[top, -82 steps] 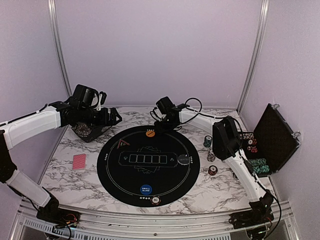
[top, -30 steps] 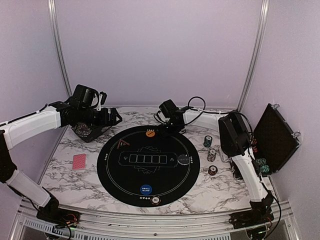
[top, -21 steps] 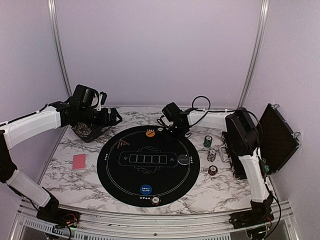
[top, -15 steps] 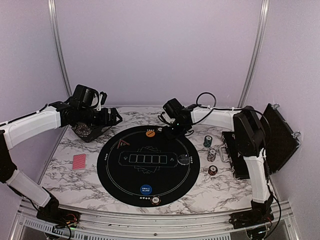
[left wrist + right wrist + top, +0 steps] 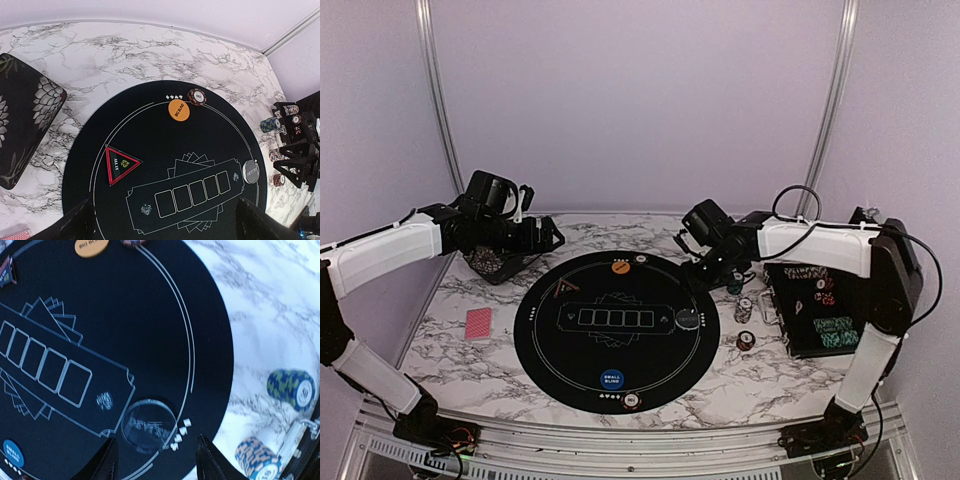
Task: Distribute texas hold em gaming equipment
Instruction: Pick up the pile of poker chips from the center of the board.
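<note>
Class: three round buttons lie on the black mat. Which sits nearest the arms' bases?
The blue button, marked SMALL BLIND, at the near edge of the mat. The orange button lies at the far edge, the grey button toward the right.

Buttons (image 5: 620, 267) on mat (image 5: 570, 350); chip stacks (image 5: 744, 310) right; cards (image 5: 479, 323) left.

The counter (image 5: 760, 365) is showing a smooth marble-look finish, white with grey veins. The round mat (image 5: 560, 360) is looking matt black, while the dealer button (image 5: 148, 426) on it is gleaming like clear plastic and the arm shells (image 5: 390, 252) are looking smooth white plastic.
</note>
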Available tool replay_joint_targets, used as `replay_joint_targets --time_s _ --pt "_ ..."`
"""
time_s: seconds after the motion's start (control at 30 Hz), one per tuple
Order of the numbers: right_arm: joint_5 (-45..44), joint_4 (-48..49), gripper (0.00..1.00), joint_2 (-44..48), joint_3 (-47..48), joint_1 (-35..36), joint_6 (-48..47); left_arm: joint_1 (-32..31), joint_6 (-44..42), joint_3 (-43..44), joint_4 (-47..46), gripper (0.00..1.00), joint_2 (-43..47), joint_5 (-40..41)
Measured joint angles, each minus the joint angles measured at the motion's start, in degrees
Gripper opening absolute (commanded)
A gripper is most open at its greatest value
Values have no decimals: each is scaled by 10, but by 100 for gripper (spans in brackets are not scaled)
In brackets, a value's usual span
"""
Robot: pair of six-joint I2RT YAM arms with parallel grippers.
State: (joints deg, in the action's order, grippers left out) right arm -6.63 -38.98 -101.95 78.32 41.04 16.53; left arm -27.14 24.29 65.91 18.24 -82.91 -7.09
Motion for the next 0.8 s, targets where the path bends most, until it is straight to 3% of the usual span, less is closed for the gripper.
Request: replay_joint_targets --time_s 0.37,0.8 --pt "-4 -52 52 136 -139 3 60 0 4 0 -1 99 -2 0" --pt "-9 -80 57 214 -251 -2 110 0 4 4 -3 99 -17 -5"
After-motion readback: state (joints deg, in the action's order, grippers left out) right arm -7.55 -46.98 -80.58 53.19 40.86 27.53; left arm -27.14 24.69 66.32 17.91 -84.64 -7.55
